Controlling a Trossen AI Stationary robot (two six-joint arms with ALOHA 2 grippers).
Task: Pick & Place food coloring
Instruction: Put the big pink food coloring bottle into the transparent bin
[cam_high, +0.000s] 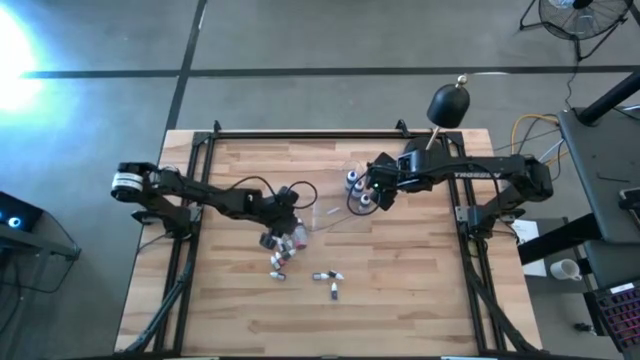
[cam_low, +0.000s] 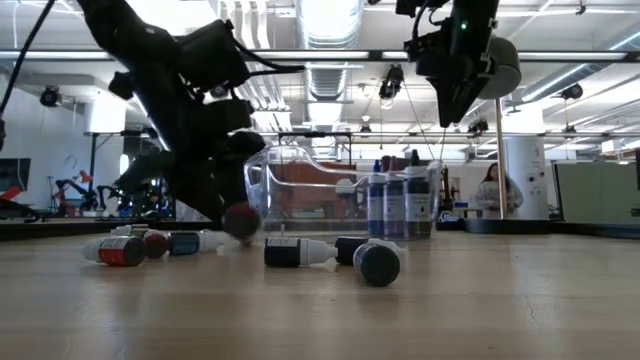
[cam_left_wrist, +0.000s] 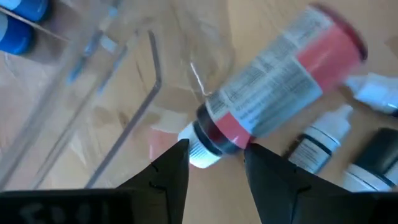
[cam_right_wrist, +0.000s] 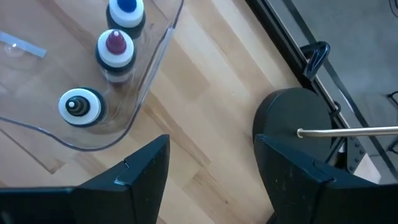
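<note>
1. My left gripper (cam_left_wrist: 214, 158) pinches a red bottle (cam_left_wrist: 280, 87) by its neck, near the white cap, so the fat body hangs free. The jaws are partly closed on it.
2. It sits just beside the clear tray (cam_high: 330, 212), where I think the bottle goes.
3. Three bottles (cam_right_wrist: 102, 74) already stand in the tray's corner.
4. More bottles (cam_low: 300, 252) lie loose on the table (cam_high: 400, 290).
5. My right gripper (cam_right_wrist: 211, 180) waits above the tray's edge, jaws wide and empty.

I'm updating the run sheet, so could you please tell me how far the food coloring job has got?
Done: three bottles stand upright in the clear tray. In hand: the left hand grips a red bottle by its cap. Left: several bottles lie loose on the table. The right hand waits open beside the tray.
</note>
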